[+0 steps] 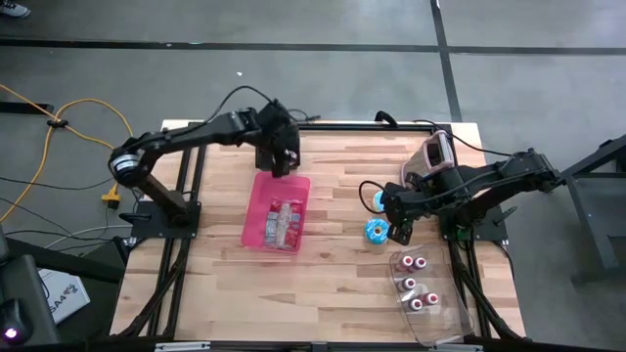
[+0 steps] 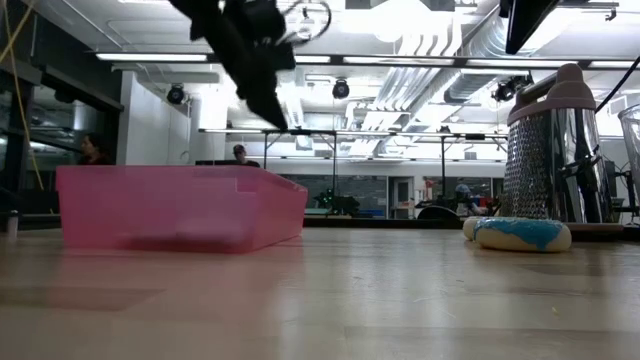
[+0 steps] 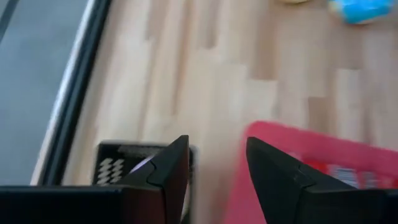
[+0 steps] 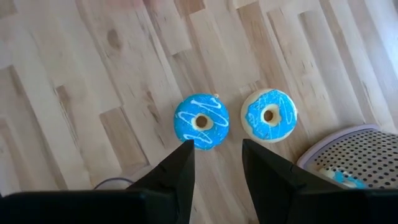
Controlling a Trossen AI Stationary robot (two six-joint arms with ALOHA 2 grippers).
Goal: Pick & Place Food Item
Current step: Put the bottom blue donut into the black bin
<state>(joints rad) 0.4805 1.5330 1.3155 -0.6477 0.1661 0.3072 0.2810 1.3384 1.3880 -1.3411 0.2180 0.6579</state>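
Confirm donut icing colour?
Bright blue with white swirls on both donuts; clearest in the right wrist view.

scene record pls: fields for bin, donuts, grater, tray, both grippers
bin: pink bin mid-table, wrapped items inside
donuts: two blue-iced donuts side by side on bare wood, right of the bin
grater: metal grater at the table's far right, near the donuts
tray: clear tray near right corner, five red-topped pieces in it
left gripper: above the bin's far edge, open, empty
right gripper: above the donuts, open, empty
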